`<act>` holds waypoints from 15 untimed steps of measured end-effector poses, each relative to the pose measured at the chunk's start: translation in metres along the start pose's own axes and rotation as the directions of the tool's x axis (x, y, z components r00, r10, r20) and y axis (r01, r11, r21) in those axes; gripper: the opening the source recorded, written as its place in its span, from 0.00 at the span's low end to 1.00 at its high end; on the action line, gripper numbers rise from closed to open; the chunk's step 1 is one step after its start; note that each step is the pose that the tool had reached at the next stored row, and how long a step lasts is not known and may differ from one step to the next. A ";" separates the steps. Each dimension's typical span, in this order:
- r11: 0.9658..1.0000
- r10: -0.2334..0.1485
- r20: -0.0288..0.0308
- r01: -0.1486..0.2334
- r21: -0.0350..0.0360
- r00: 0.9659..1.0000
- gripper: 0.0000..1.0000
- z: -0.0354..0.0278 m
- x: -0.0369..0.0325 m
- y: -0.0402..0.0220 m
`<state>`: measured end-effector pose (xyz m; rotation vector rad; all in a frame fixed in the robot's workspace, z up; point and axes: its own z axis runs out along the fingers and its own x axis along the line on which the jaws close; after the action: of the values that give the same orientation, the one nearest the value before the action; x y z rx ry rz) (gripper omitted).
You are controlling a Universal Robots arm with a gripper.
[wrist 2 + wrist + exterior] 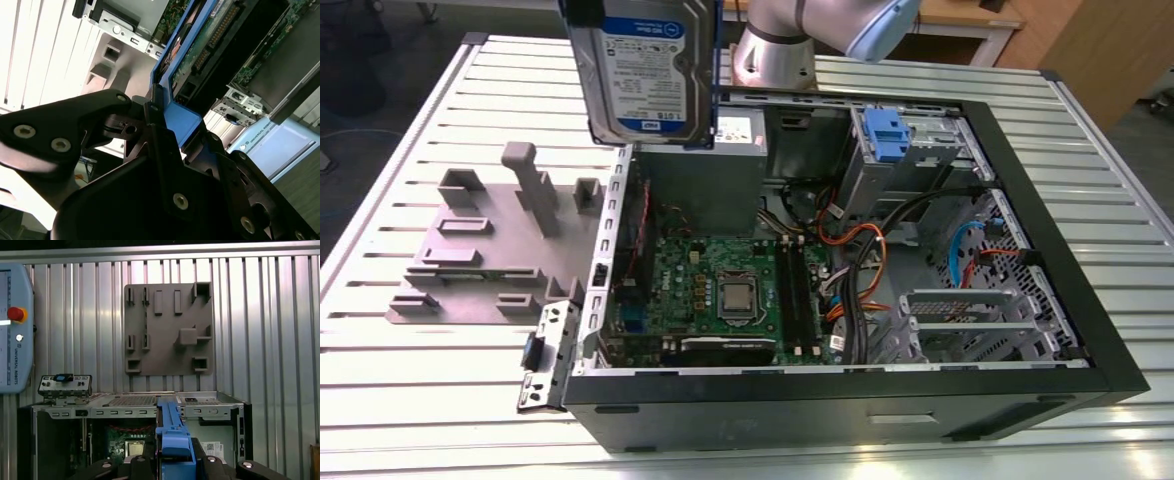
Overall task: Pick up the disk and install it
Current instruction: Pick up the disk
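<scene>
The disk (647, 70), a silver drive with a blue-and-white label and blue side rails, hangs on edge in the air. It is above the back corner of the open computer case (1067, 250), on the exterior view's left. In the second wrist view my gripper (156, 116) is shut on the disk's blue rail (182, 120), with the drive's circuit-board side (220, 30) extending away from the fingers. The first wrist view looks straight down: the disk's blue rail (172, 432) runs edge-on between the black fingers (142, 462) over the case interior.
A grey fixture plate (480, 260) with upright pegs lies on the slatted table beside the case. Inside the case are the motherboard (720, 290), a blue bracket (887, 130) in the upper bay, a metal drive cage (961, 325) and loose cables. A teach pendant (15, 330) lies on the table.
</scene>
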<state>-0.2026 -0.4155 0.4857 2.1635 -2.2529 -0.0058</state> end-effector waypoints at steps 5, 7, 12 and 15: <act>1.000 0.000 0.000 0.000 0.000 1.000 0.37 0.0002 -0.0004 -0.0098; 1.000 0.000 0.000 0.000 0.000 1.000 0.37 0.0002 -0.0005 -0.0135; 1.000 0.000 0.000 0.000 0.000 1.000 0.37 0.0003 -0.0009 -0.0226; 1.000 0.000 0.000 0.000 0.000 1.000 0.37 0.0004 -0.0011 -0.0280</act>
<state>-0.1747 -0.4155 0.4849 2.1634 -2.2530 -0.0057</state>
